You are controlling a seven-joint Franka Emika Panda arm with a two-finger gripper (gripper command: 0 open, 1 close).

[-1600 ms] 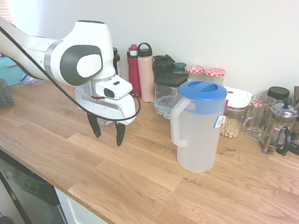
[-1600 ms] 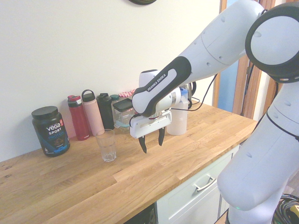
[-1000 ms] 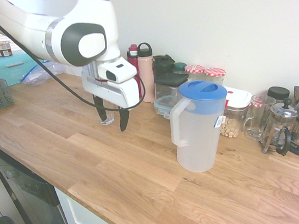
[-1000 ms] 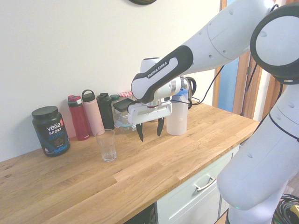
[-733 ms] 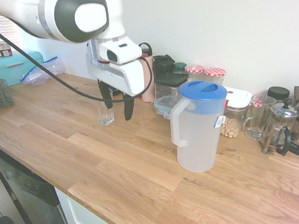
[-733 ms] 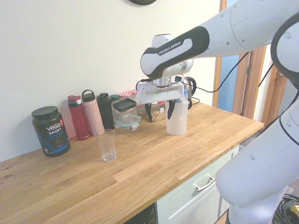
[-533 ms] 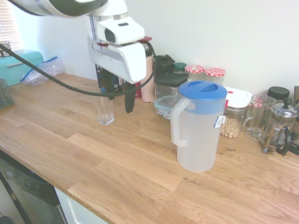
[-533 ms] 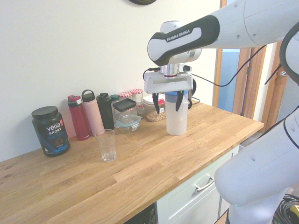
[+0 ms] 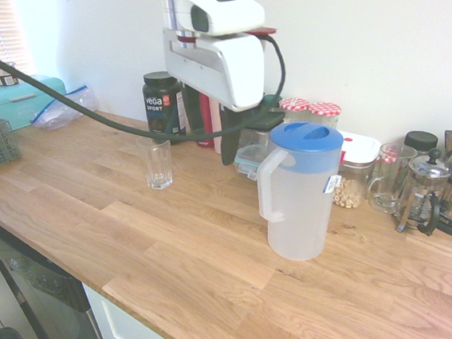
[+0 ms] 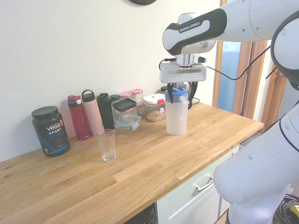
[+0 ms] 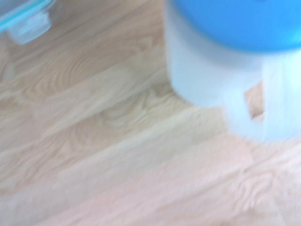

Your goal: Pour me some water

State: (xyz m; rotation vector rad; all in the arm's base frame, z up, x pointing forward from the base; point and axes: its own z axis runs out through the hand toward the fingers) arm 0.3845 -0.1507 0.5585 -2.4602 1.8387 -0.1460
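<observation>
A tall frosted-white jug point(image 9: 297, 203) with a blue lid and side handle stands upright on the wooden counter point(image 9: 178, 254). The water cannot be made out through its frosted wall. My gripper point(image 9: 246, 131) hangs open, pointing down, just beside the jug's lid on the glass's side. From the opposite side the gripper point(image 10: 179, 95) overlaps the jug point(image 10: 176, 116) at lid height, holding nothing. The wrist view shows the blue lid point(image 11: 235, 23) and the handle point(image 11: 277, 108) close below, blurred. A small clear drinking glass point(image 9: 158, 164) stands empty, apart from the jug.
Along the wall stand a black Vega tub point(image 9: 164, 103), a red bottle point(image 10: 78, 117), a pink bottle point(image 10: 92, 114), jars point(image 9: 310, 113), a glass mug point(image 9: 389, 178) and a French press point(image 9: 422, 195). A lidded container point(image 10: 125, 114) sits nearby. The counter's front edge drops off below.
The arm has risen and swung from beside the drinking glass across to the jug's lid. Its fingers stayed open. Jug and glass have not moved.
</observation>
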